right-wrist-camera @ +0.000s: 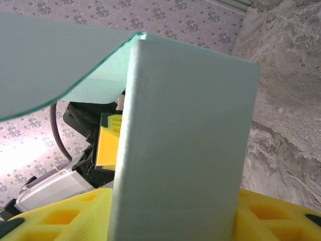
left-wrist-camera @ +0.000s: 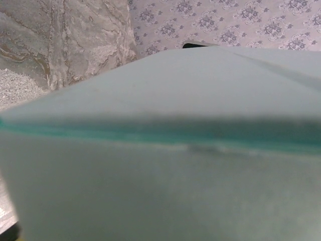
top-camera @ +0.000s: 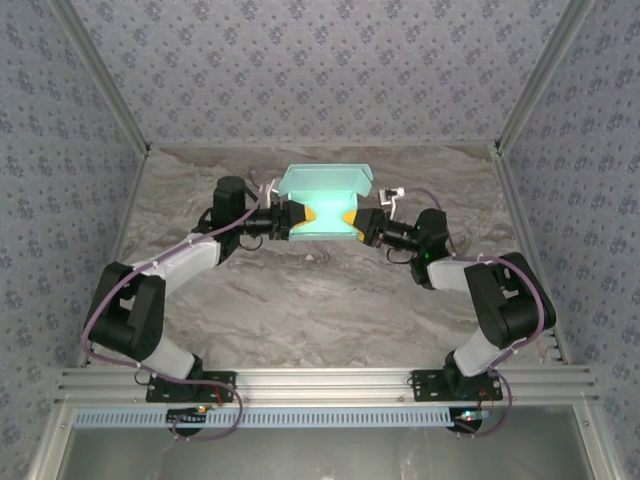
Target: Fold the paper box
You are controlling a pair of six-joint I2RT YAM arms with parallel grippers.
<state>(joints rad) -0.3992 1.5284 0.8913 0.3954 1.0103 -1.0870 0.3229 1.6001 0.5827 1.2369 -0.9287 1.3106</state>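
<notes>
— Grippers first, please: what have they got?

— Left gripper (top-camera: 303, 217) is pinched on the left edge of the paper box (top-camera: 325, 195). From above I see one yellow pad (top-camera: 311, 215) at each side of the card. Right gripper (top-camera: 352, 222) is at the opposite edge. On its wrist camera an upright panel (right-wrist-camera: 185, 150) stands between its fingers (right-wrist-camera: 65, 213), but I cannot tell whether they press on it or only bracket it.

— Take me down from the big things.

— Table (top-camera: 300, 300): grey marbled top. Left arm (top-camera: 150, 290) and right arm (top-camera: 500, 300) reach in from the near edge and meet at the far middle, wrists facing each other. The box is between them there. It is held well above the table.

— How far along is the fold?

— Partway, I judge. The card is no flat sheet. The upright panel has a sharp crease down its left edge, and a back flap (top-camera: 325, 175) stands up on the far side. On the right wrist camera a loose sheet (right-wrist-camera: 50, 60) curves over the top, not tucked. On the left wrist camera the card is a close blur with one dark fold line (left-wrist-camera: 165, 140). I'd say the walls are left to square up and that loose sheet to close down.
</notes>
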